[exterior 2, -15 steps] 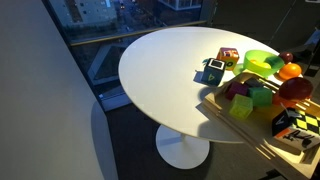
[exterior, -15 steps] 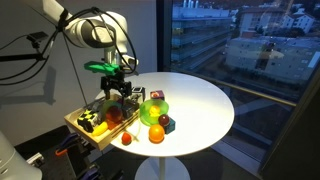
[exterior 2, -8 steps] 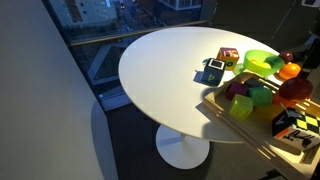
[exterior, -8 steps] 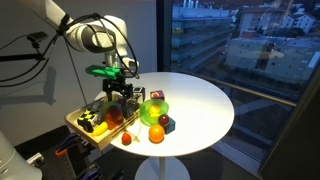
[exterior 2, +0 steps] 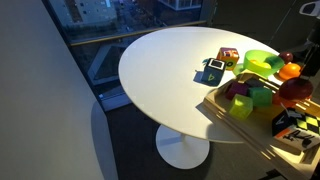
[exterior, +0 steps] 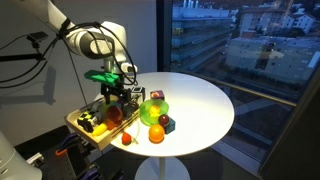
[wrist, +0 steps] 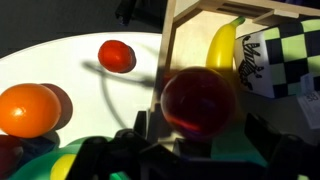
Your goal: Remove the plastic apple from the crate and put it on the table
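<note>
The plastic apple (wrist: 200,103) sits mid-frame in the wrist view, inside the crate (wrist: 166,45), just right of its wooden wall and below the banana (wrist: 222,45). The claw (exterior: 113,97) hangs above it, seemingly spread, though blurred. Descend straight, pinch the apple's widest girth, and lift clear of the wall before crossing to the bare counter (exterior: 200,100).

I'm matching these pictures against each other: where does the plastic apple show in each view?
Exterior view: plastic apple lower left, inside the crate.
Exterior view: at the right edge, mid-height.
Wrist view: centre of the picture.
Shared landmark: the crate's light-wood wall beside it.
</note>
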Tool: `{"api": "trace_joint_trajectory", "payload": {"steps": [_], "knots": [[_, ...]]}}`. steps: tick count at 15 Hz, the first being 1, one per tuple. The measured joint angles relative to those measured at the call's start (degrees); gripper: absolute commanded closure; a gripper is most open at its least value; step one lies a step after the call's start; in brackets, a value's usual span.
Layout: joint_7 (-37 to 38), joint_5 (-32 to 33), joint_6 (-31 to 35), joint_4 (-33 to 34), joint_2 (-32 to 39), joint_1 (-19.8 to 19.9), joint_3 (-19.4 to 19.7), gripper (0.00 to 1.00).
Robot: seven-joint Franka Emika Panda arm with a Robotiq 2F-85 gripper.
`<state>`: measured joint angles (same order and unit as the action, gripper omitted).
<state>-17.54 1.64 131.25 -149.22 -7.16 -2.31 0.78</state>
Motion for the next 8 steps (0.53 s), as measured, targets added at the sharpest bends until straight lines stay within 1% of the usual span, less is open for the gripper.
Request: {"api": "trace_joint_trajectory", "payload": {"steps": [3, 7, 8], "knots": [[-2.1, -1.9, 0.1, -0.3, 0.4, 0.0, 0.0, 0.00], [-3.2, -2.5, 0.3, -0.4, 1.3, 0.0, 0.1, 0.00], [-3.3, -2.5, 0.5, -0.4, 1.6, 0.0, 0.1, 0.25]]}}
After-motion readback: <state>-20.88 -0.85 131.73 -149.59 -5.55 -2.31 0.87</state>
